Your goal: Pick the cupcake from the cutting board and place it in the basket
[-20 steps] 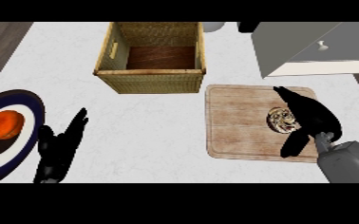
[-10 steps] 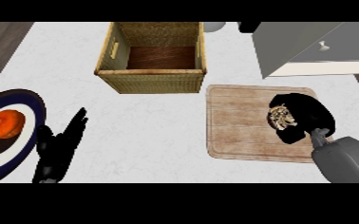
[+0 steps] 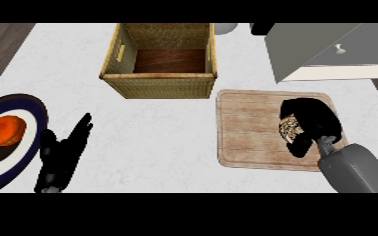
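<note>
The cupcake (image 3: 289, 128) sits on the wooden cutting board (image 3: 247, 130) at the right, mostly hidden. My right hand (image 3: 314, 121) covers it from the right, fingers and thumb curled round it, only a brown patch showing at its left side. The woven basket (image 3: 164, 82) stands at the upper middle, with a bare brown floor inside. My left hand (image 3: 65, 152) rests open at the lower left, fingers straight and pointing up, far from the board.
A dark-rimmed plate (image 3: 15, 130) with an orange item (image 3: 10, 130) lies at the left edge beside my left hand. A grey cabinet with a knob (image 3: 317, 50) juts in at the upper right, just behind the board.
My right hand was spread flat over the cupcake; its fingers have since curled in round it. The left hand, basket and plate have stayed put.
</note>
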`<action>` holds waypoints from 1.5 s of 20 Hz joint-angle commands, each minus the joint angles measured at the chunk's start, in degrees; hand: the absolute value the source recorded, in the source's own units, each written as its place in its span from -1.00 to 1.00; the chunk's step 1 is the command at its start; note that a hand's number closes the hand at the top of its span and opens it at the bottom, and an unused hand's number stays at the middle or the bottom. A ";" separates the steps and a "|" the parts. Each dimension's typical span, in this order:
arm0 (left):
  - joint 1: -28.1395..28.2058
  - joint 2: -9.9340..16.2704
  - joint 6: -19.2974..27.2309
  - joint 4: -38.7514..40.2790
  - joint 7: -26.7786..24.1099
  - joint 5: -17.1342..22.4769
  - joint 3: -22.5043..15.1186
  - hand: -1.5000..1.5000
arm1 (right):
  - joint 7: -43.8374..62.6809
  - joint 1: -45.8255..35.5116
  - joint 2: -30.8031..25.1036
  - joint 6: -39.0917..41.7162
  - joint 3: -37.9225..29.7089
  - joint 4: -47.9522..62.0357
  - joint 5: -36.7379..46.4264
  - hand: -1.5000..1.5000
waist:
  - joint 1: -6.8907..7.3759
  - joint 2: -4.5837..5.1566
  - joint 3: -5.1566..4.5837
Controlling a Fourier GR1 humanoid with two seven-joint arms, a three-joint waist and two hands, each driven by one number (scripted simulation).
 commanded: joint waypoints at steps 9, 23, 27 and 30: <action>-2.13 -0.66 -2.56 2.17 2.80 -1.20 -4.07 0.00 | 31.40 -19.56 29.06 -0.14 18.98 -2.84 8.59 1.00 | 8.94 1.06 -0.82; -5.05 -1.04 -2.76 4.32 4.12 -1.42 -4.29 0.00 | 48.44 -43.58 29.35 -29.58 10.05 -10.12 7.19 1.00 | 8.45 0.43 -0.89; -4.53 -0.35 -2.38 3.90 5.74 -1.65 -3.89 0.00 | 52.80 -52.45 29.35 -27.58 5.98 -6.07 9.24 1.00 | 7.36 -0.11 -0.96; -3.47 -1.38 -1.37 4.43 4.51 -1.93 -3.87 0.00 | 55.51 -57.11 29.34 -29.01 3.90 -2.33 10.55 1.00 | 6.83 0.16 -1.02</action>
